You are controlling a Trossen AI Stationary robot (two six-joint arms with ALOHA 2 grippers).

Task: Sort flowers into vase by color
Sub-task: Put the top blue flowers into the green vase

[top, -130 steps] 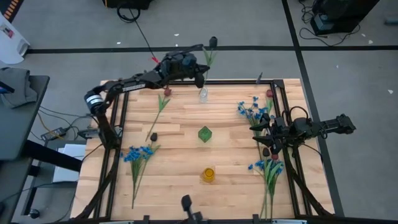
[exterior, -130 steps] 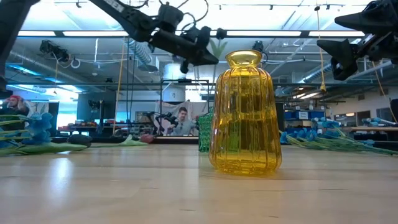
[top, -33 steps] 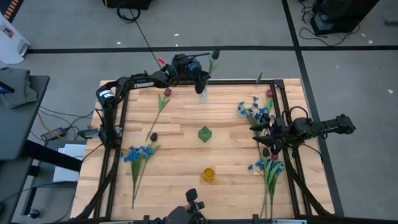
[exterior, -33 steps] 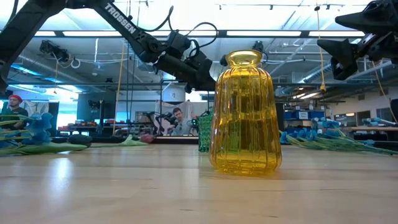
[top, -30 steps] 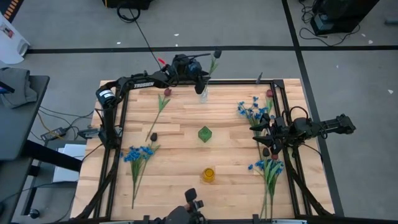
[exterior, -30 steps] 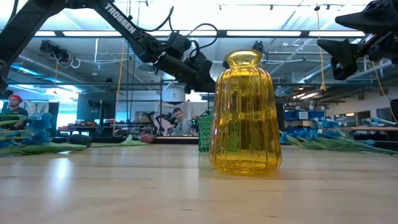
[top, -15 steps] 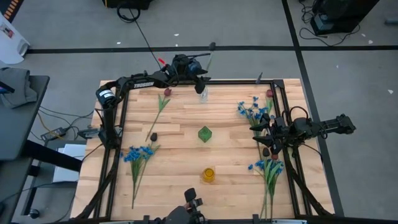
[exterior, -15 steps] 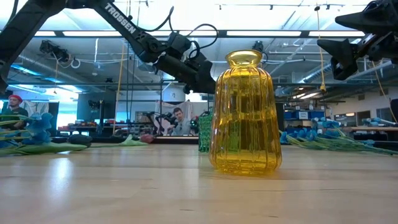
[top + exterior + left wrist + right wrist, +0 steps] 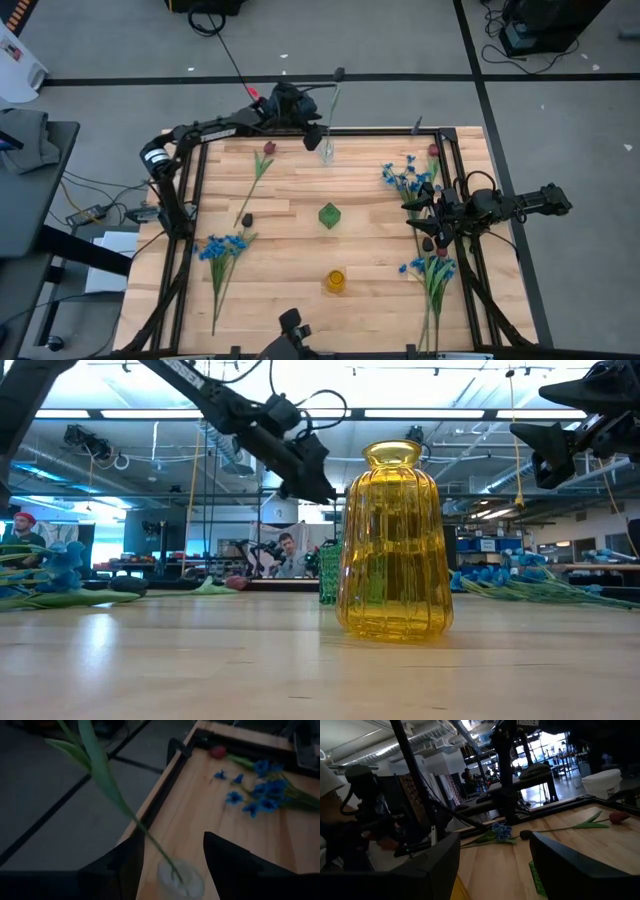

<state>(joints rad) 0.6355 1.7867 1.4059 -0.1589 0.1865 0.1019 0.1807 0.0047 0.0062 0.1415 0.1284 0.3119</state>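
- Dark fingers of the left pincer (image 9: pixel 170 855) stand spread apart, holding nothing; they sit to either side of the clear glass vase (image 9: pixel 181 879) without touching it or the stem.
- A thin dark-headed stem (image 9: pixel 332 100) stands in that clear vase (image 9: pixel 327 153) at the far edge of the bench (image 9: pixel 290 210), leaning out beyond the edge with its dark head over the floor. In the left wrist view its green leaves (image 9: pixel 95 765) rise from the vase mouth.
- Seen from above, the left pincer (image 9: pixel 312 135) hangs just beside the vase, on its left.
- The right pincer (image 9: pixel 492 855) hovers over the right side of the bench (image 9: pixel 560 850), fingers wide apart and empty; from above it (image 9: pixel 428 222) sits between two sprays of blue blossoms.
- Those blue sprays lie one toward the far right (image 9: pixel 405 180), one toward the near right (image 9: pixel 432 272). A third blue spray (image 9: pixel 222 250) lies at the near left.
- A dark red bud on its stem (image 9: pixel 262 165) lies at the far left, with a dark-headed stem (image 9: pixel 246 219) just below it; another red bud (image 9: pixel 433 150) sits at the far right corner.
- A green vase (image 9: pixel 329 215) stands mid-bench and a yellow vase (image 9: pixel 393 540) nearer the front; neither shows a flower in it.
- In the low view a person (image 9: pixel 291 555) shows in the room behind.
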